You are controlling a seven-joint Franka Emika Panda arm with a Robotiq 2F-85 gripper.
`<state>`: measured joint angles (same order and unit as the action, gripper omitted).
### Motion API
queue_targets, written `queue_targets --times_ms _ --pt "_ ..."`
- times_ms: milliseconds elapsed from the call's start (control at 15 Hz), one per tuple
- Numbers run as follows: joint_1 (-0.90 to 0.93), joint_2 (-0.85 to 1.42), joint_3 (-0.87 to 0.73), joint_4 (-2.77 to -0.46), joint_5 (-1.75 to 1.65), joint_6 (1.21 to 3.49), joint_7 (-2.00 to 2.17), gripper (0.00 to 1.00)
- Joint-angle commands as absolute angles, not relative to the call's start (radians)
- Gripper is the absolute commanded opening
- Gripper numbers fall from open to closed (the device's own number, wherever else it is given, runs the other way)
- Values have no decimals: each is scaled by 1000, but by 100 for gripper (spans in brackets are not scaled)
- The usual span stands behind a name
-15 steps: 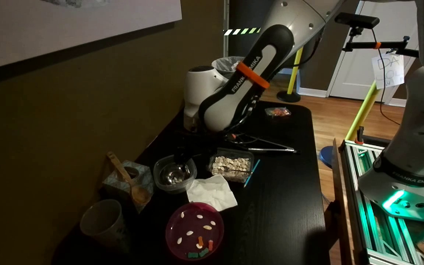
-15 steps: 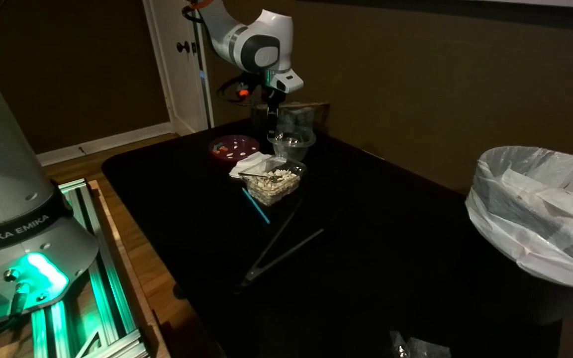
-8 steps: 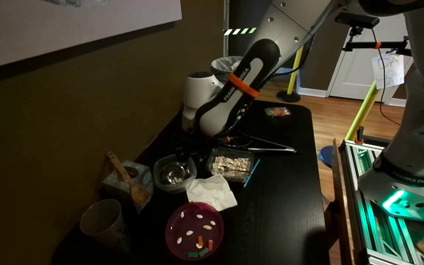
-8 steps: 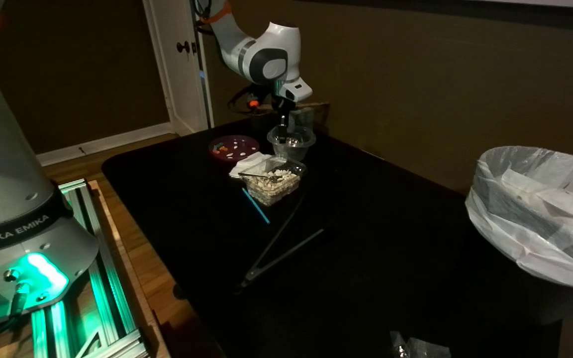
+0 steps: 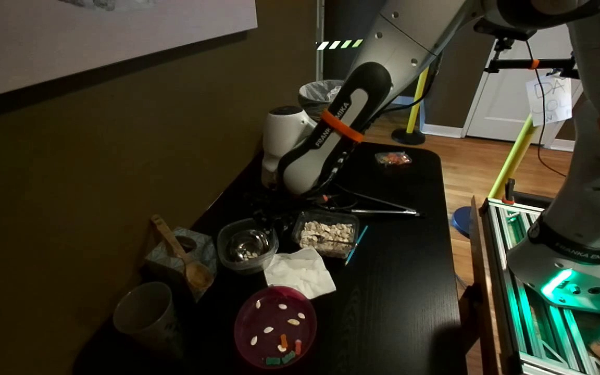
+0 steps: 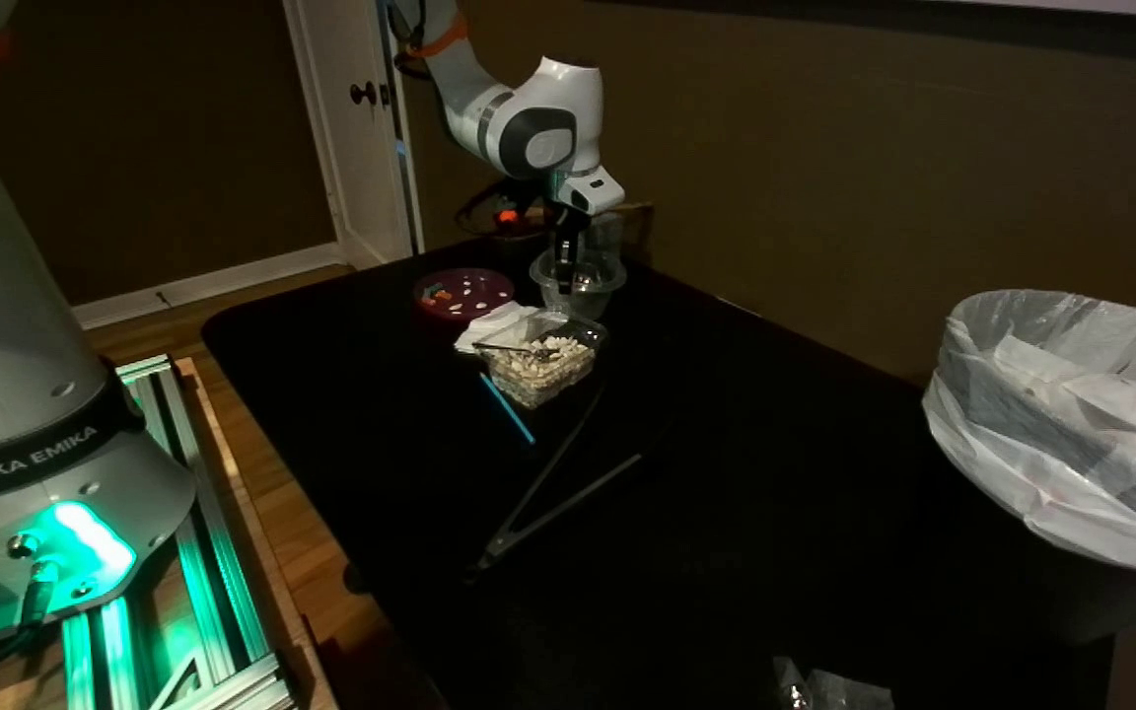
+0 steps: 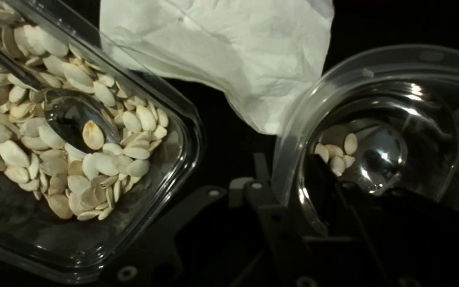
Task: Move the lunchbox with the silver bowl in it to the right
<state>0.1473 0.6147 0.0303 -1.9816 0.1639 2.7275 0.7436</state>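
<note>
Wrist view: there's the end effector (image 7: 290, 166) gaping, gripping nothing, astride the rim of the lunchbox (image 7: 389, 59), silver bowl (image 7: 393, 135) inside.

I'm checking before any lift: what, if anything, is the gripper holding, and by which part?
Nothing appears held: in the wrist view the gripper is open, its fingers apart with the rim of the lunchbox showing between them.

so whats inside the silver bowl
A few pale pumpkin seeds lie in the silver bowl. The gripper hides its lower part in the wrist view, and the exterior views are too dim to settle what's there.
</note>
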Motion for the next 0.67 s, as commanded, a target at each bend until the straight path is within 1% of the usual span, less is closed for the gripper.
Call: queue_targets --times_ms 0,67,133,467,600 --pt "166 648 22 -1975 199 2747 731 7" --pt "169 652 21 -1975 200 2748 732 1" --pt "178 650 15 -1976 198 2752 741 0" --pt "224 586 -49 -1979 193 2758 854 1" --pt "249 558 -118 -1975 176 2732 968 1"
